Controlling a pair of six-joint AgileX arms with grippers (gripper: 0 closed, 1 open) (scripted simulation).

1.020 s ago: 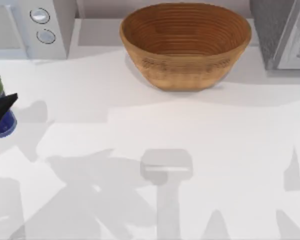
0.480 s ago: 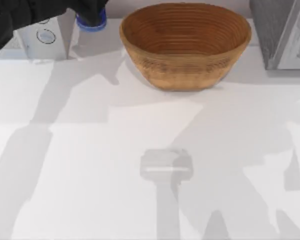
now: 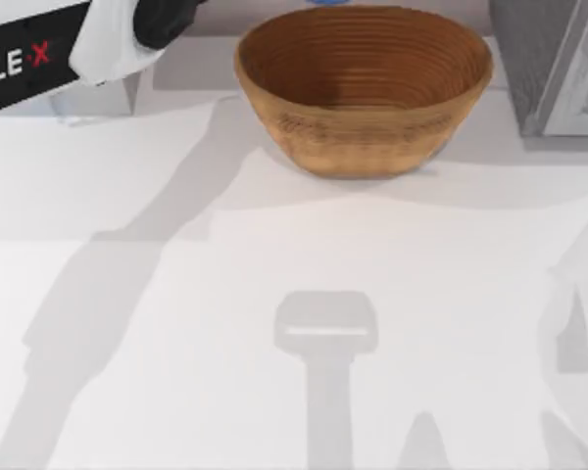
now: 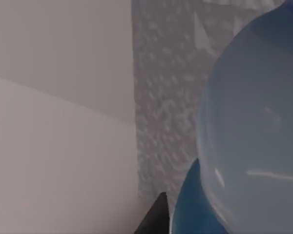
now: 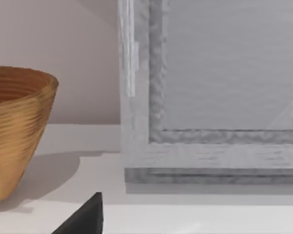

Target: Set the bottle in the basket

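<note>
The tan woven basket [image 3: 363, 88] stands at the back middle of the table, and its side shows in the right wrist view [image 5: 14, 131]. A blue sliver of the bottle [image 3: 323, 2] shows at the top edge, just behind the basket's far rim. My left arm [image 3: 108, 39] reaches across the back left toward it. In the left wrist view the bottle [image 4: 254, 126] looms close, pale above and dark blue below, with my left gripper [image 4: 219, 219] shut on it and one black fingertip [image 4: 156, 217] beside it. One fingertip [image 5: 85, 217] of the right gripper shows low in its wrist view.
A grey speckled appliance [image 3: 554, 64] stands at the back right, close to the basket, and shows large in the right wrist view [image 5: 210, 97]. A white box-like appliance [image 3: 103, 93] sits at the back left under my left arm. The white tabletop [image 3: 294, 245] carries arm shadows.
My left arm has carried the bottle from the table's left edge up to the back and then right, from beside the white appliance to behind the basket's far rim.
</note>
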